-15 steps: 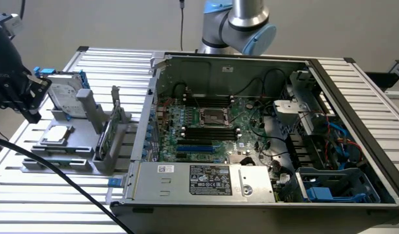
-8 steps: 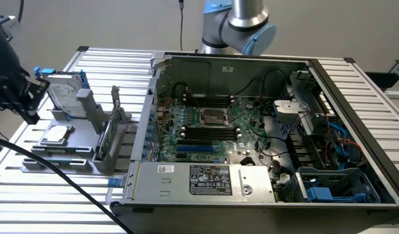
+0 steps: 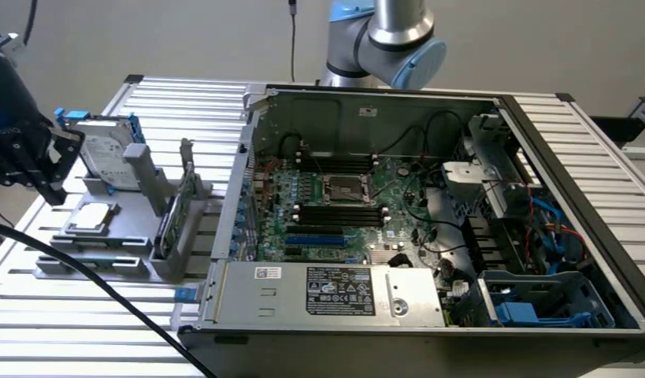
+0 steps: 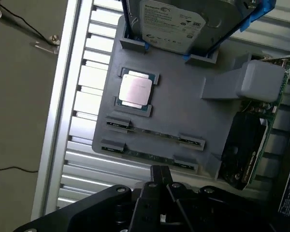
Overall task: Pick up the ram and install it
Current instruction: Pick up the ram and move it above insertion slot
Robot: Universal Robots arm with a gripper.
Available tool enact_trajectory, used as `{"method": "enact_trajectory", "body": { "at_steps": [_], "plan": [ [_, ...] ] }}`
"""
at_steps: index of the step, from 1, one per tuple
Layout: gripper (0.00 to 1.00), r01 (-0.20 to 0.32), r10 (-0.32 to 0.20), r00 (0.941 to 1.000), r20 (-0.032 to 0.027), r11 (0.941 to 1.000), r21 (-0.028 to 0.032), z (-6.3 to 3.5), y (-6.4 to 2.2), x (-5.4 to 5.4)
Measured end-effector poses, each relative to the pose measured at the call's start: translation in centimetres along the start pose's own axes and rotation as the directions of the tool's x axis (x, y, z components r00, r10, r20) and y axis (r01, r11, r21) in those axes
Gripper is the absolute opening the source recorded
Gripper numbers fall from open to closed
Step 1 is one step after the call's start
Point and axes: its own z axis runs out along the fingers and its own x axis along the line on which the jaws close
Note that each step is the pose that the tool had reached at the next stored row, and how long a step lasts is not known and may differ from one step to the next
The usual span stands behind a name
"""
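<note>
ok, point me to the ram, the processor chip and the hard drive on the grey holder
ram (image 4: 154,134): wrist view, mid-length on a stick's upturned edge.
processor chip (image 4: 135,90): wrist view, centre of its silver lid.
hard drive (image 4: 170,21): wrist view, on its label.

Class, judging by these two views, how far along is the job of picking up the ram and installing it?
Done: nothing that shows; the motherboard's black slots look empty. In hand: the pincer, shut and holding nothing, hovers over the grey holder, near the ram, which lies in its clips beside the processor. Left: the whole pick-up and the install.
</note>
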Motion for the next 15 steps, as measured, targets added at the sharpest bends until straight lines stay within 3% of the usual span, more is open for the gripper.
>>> {"method": "enact_trajectory", "body": {
  "at_steps": [4,8,12,15],
  "plan": [
    [0.11,0.073,-0.073,0.9973,0.0011,0.9973,-0.0010,0.40,0.01,0.0],
    [0.11,0.145,-0.145,0.9894,0.0023,0.9894,-0.0018,0.78,0.01,0.0],
    [0.11,0.217,-0.217,0.9761,0.0034,0.9761,-0.0026,1.17,0.02,0.0],
    [0.11,0.270,-0.270,0.9630,0.0043,0.9630,-0.0031,1.44,0.02,0.0]
  ]
}}
